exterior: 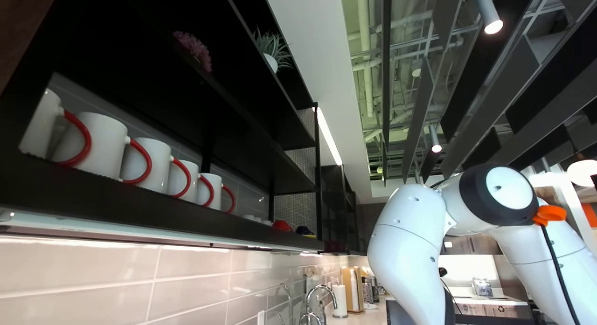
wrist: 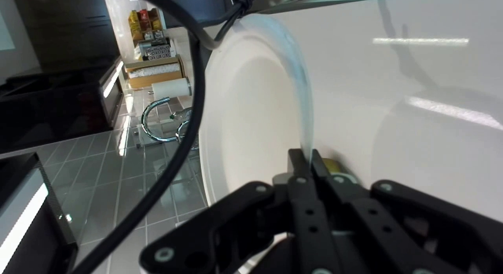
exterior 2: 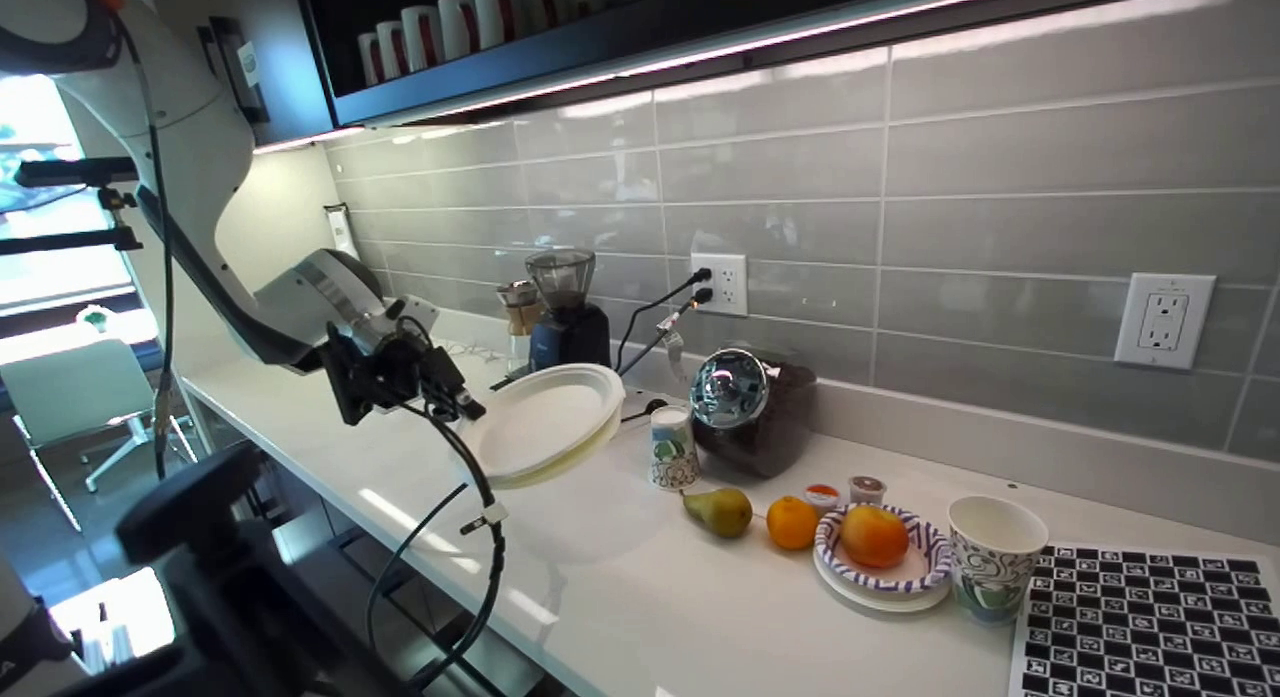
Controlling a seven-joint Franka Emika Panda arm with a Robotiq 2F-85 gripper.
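White plate (exterior 2: pixel 540 422) hangs tilted above the counter (exterior 2: pixel 640 597), its rim pinched between the fingertips of the gripper (wrist: pixel 308 158); its body stretches out ahead of them, though foreshortening leaves the long axis uncertain. Smooth and shallow, it looks oval in an exterior view, a yellowish edge showing underneath. Behind it stands a dark coffee grinder (exterior 2: pixel 570 334).

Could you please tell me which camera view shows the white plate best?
An exterior view does: the white plate appears there nearly whole, with its oval face tilted and its outline clear. The wrist view is closer, but the gripper, clamped on the rim, hides the lower part. Beyond those two, no view shows it.
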